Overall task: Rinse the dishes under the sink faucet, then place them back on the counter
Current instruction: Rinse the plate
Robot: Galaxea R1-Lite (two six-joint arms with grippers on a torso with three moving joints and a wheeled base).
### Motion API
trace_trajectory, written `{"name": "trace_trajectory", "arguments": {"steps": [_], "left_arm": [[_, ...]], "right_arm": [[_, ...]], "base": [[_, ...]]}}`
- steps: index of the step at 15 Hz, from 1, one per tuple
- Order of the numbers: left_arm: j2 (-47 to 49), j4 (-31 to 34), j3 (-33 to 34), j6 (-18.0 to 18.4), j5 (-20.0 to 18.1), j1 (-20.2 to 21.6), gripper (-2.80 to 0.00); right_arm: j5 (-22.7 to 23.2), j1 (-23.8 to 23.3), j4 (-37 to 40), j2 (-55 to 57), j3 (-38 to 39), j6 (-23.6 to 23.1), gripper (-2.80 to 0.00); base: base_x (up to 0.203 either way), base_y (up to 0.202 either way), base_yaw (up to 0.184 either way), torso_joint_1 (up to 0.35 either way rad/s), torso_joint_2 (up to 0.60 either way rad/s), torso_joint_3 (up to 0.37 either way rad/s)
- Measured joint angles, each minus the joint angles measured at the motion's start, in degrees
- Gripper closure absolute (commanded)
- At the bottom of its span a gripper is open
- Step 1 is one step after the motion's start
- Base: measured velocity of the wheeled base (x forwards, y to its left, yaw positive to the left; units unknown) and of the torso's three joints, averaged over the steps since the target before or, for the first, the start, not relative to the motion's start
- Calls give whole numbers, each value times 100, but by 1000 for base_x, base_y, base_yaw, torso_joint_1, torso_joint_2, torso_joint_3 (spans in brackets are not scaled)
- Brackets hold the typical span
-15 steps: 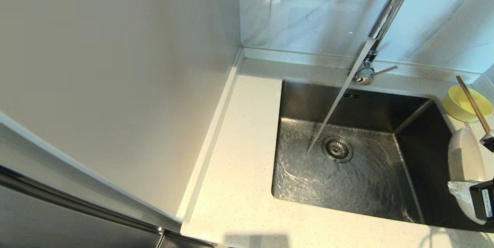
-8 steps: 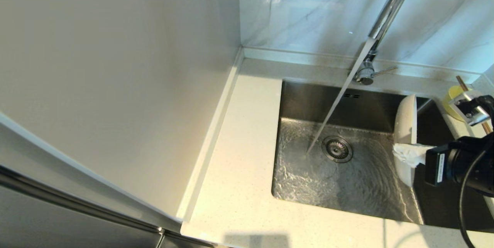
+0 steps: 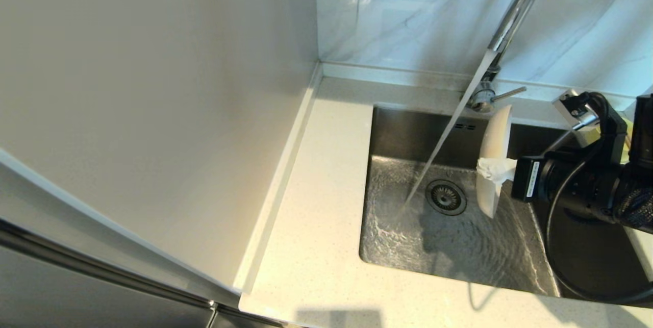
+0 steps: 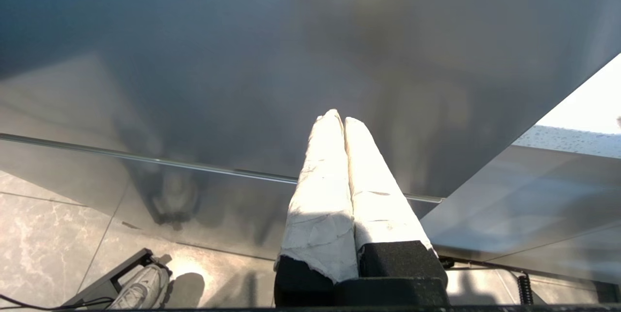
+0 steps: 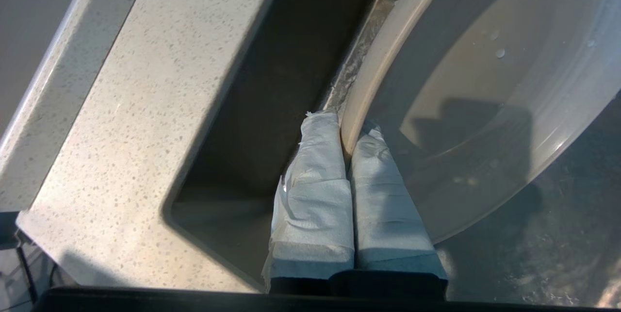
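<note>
You're seeing the right gripper (image 3: 494,169) clamping the white plate (image 3: 497,139) edge-on over the sink (image 3: 459,246) — left gripper (image 4: 342,120) sitting pressed together, empty.

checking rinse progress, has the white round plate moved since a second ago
Yes. The white round plate, gripped by the right gripper, moved leftward from the sink's right edge to over the basin, nearer the round drain strainer.

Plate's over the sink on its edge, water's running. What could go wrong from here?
1. The right gripper pinches only the rim of the plate between taped jaws; once wet it may slip into the sink.
2. The stream hitting the upright plate could splash the counter.
3. Moving farther could knock the plate against the faucet.
</note>
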Motion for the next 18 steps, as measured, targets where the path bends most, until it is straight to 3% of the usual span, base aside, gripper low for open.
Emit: {"name": "trace_trajectory", "arguments": {"steps": [8,18], "left_arm": [[0,-2,0,1,1,0,0],[0,-2,0,-3,0,0,0]], "right_arm": [[-12,591,0,96,-313,0,0],[-17,718,9,347,-570,-2,0]], "base": [[0,0,0,0,0,0],[0,0,0,0,0,0]]}}
